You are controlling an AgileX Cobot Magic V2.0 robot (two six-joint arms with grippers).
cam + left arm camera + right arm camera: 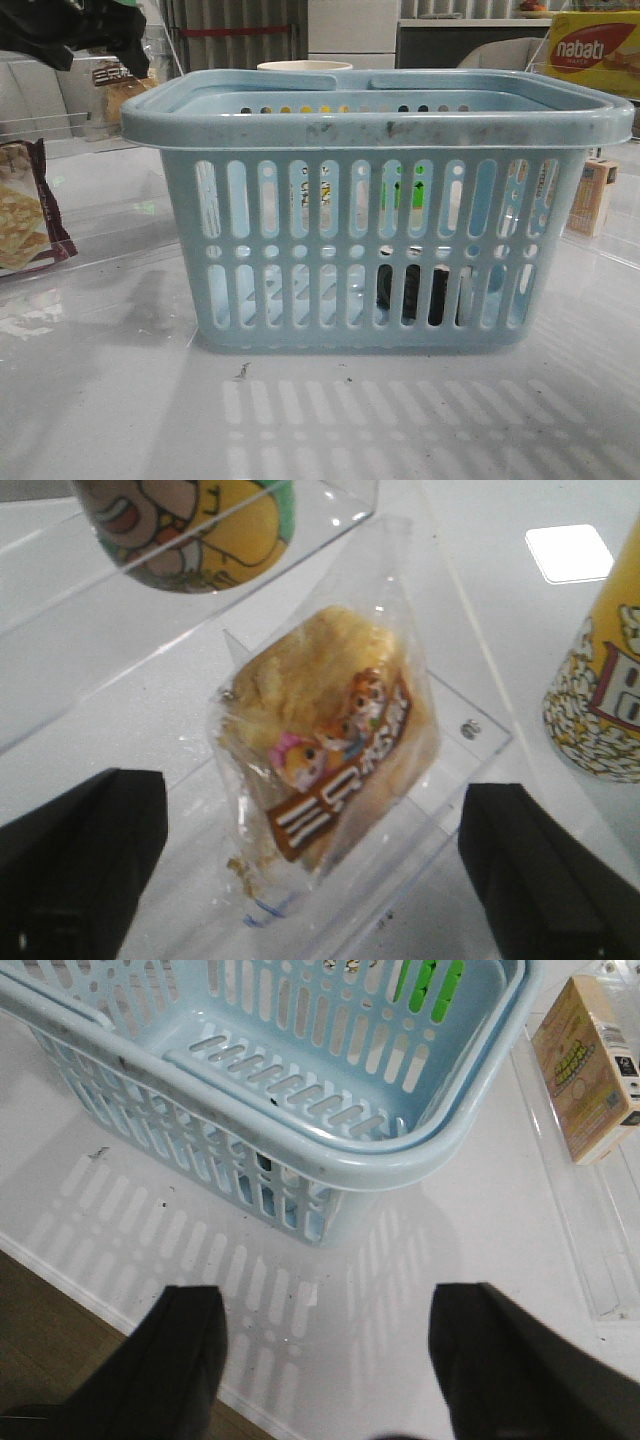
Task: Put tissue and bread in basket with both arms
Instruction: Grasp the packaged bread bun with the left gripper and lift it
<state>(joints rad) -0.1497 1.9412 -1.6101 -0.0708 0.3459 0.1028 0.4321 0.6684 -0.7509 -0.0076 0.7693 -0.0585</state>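
The light-blue basket [380,125] stands mid-table; it also shows in the right wrist view [420,1155]. The tissue [415,295], a small black pack, lies on its floor at the front right and shows only through the slats. The bread [330,770], a golden loaf in a clear wrapper with a cartoon label, lies on a clear acrylic stand [470,740]. My left gripper [310,880] is open just above the bread, fingers apart on either side, touching nothing; it is at the far left in the front view [80,35]. My right gripper [340,1360] is open and empty over the table beside the basket's corner.
A maroon cracker bag [25,215] lies at the left. A yellow nabati box [590,50] is at the back right, and a small carton [590,1070] sits right of the basket. A popcorn cup [600,700] and a cartoon cup [190,530] flank the bread. The table's edge [60,1260] is near my right gripper.
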